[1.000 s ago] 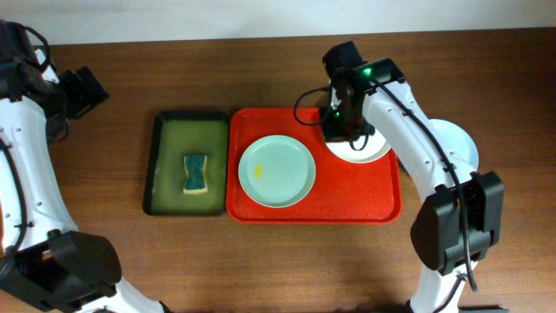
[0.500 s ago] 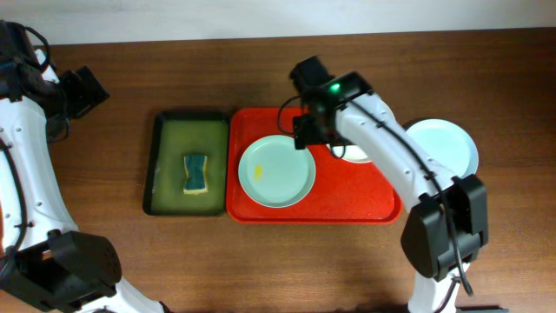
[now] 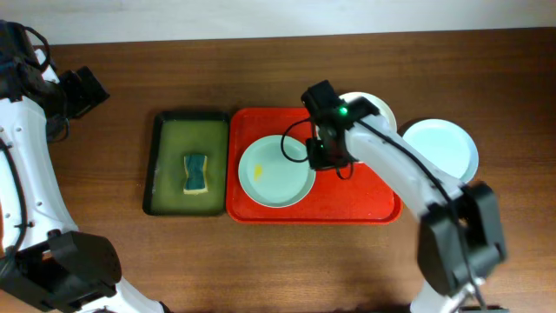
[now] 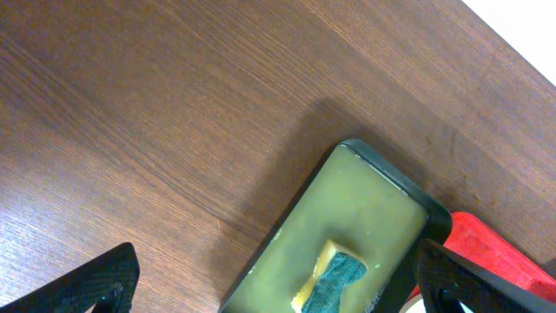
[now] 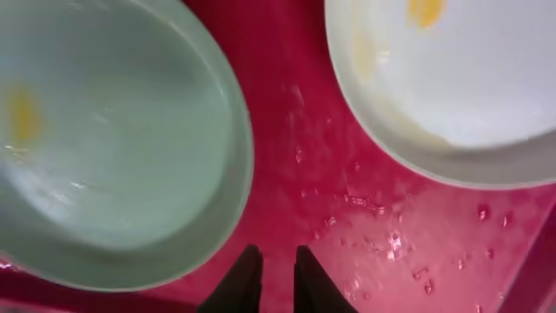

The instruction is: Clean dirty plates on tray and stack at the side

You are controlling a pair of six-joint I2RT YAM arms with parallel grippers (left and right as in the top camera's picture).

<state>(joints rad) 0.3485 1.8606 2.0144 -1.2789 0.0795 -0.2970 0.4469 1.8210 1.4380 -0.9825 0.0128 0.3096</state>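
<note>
The right gripper has its fingers almost together, with only a thin strip of red between the tips and nothing held. They hang over bare wet tray, in the gap between two plates. One second ago this gripper was over the white plate. Half a second ago it was at the far edge of the green plate. Now it is at that plate's right edge, nearer the tray's middle.

The white plate has shifted from the tray's right half to its far right corner. In the overhead view part of it lies past the far rim. The left gripper has its fingers wide apart. It hangs over the table by the far left corner of the green tray, unmoved.

The green plate lies flat in the left half of the tray, where it was. It is pale blue-green and glossy, with a small yellow smear left of its centre. The white plate carries a yellow smear too, seen in the right wrist view. Water drops dot the red around both.

A second blue-green plate rests on the table just beside the tray's right edge, unchanged, with no smear visible. The sponge stays in the green tray.
</note>
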